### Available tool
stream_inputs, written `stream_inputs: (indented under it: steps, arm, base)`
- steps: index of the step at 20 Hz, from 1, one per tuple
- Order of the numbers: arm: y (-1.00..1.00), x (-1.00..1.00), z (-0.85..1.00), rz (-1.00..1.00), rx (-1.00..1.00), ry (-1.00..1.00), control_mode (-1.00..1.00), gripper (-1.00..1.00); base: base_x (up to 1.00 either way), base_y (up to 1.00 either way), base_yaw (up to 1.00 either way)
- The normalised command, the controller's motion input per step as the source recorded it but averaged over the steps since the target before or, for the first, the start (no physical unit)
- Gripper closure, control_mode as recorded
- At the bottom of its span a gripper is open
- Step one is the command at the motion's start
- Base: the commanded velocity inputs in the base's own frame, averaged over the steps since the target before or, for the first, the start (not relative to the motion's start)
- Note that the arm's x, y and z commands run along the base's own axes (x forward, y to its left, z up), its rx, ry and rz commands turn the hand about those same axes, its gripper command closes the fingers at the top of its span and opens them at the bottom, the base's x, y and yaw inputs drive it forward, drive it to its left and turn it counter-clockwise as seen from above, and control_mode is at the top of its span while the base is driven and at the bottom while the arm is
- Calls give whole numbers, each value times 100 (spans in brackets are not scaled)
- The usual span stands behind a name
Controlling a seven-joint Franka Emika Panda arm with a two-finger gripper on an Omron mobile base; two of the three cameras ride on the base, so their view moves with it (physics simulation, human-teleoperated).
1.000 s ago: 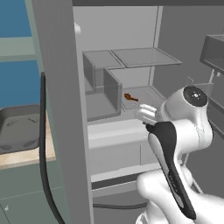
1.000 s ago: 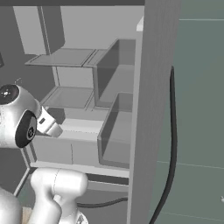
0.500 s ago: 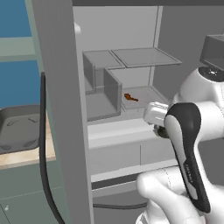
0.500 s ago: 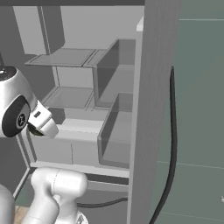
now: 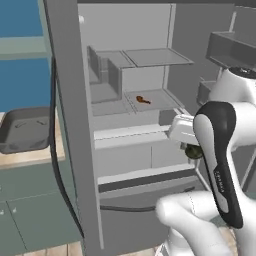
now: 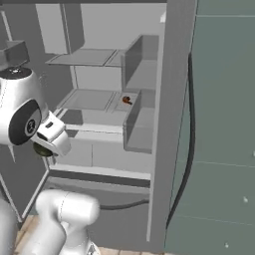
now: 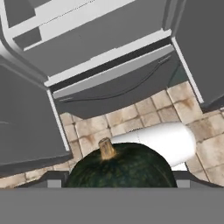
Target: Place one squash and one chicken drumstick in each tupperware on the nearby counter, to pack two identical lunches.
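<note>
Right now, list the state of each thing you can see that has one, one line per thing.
fridge: door open, shelves exposed.
squash: held between the pincer's fingers, stem up, out of the fridge, above the tiled floor.
pincer: shut on the squash.
chicken drumstick: lying on a fridge shelf, untouched.
tupperware: dark grey one on the counter, open; contents cannot be told.

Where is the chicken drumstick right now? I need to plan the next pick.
The chicken drumstick lies on the fridge's middle shelf, in the left base view just right of the grey bin.
</note>
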Motion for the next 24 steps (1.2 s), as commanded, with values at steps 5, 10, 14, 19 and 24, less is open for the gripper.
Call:
stream_inputs:
  steps: [5,10,14,19,24]
  arm:
    - [0,0,0,0,0,0,100,100]
    - [0,0,0,0,0,0,100,100]
    - [0,0,0,0,0,0,100,100]
    - [0,0,0,0,0,0,100,100]
    - [0,0,0,0,0,0,100,100]
  base:
    - [-100,7,0]
    - [-100,45,0]
    - [-86,76,0]
    - [-36,100,-3]
    - [7,100,-8]
